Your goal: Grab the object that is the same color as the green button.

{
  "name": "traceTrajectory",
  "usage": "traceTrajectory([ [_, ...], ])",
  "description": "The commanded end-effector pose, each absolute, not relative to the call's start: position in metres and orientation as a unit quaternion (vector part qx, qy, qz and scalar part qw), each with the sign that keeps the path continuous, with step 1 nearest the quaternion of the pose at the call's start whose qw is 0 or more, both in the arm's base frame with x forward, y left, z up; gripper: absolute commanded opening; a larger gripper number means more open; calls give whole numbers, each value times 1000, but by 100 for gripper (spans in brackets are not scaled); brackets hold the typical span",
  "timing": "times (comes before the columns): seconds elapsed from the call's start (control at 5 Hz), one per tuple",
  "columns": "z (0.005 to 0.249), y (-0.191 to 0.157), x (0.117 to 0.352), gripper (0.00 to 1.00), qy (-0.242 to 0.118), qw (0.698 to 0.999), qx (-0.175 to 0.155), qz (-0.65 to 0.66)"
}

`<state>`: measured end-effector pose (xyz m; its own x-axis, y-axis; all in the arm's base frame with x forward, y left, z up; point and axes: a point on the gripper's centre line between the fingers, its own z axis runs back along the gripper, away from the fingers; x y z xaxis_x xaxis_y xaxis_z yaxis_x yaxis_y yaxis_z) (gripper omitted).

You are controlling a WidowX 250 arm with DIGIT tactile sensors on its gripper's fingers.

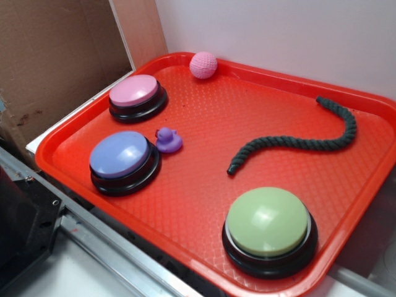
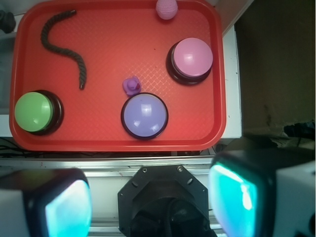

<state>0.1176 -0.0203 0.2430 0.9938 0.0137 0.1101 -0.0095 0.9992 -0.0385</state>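
Untouched, green rope [image 1: 297, 143] lies beside green button [image 1: 267, 223]

The wrist view shows two chunky fingers [image 2: 59, 207] at the lower left and lower right of the frame, each white outside with a dark edge and a glowing cyan inner pad. Between them at bottom centre sits a black, roughly octagonal base [image 2: 165, 200] with small screws and a dark cable.
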Motion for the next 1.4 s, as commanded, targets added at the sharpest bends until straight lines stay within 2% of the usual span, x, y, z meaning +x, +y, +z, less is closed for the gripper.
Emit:
traceTrajectory([
  [0.0, 243, -20, 118, 100, -55, 998, -19, 6],
  [0.2, 241, -12, 137, 100, -64, 997, -30, 27],
  [0.4, 238, 9, 175, 100, -59, 996, -28, 55],
  [0.6, 243, 46, 224, 100, -54, 996, -10, 67],
  [0.8, 253, 40, 277, 100, -74, 997, 1, 15],
  [1.0, 250, -14, 327, 100, -55, 997, -8, -57],
  [1.2, 228, -76, 334, 100, -28, 984, -6, -173],
])
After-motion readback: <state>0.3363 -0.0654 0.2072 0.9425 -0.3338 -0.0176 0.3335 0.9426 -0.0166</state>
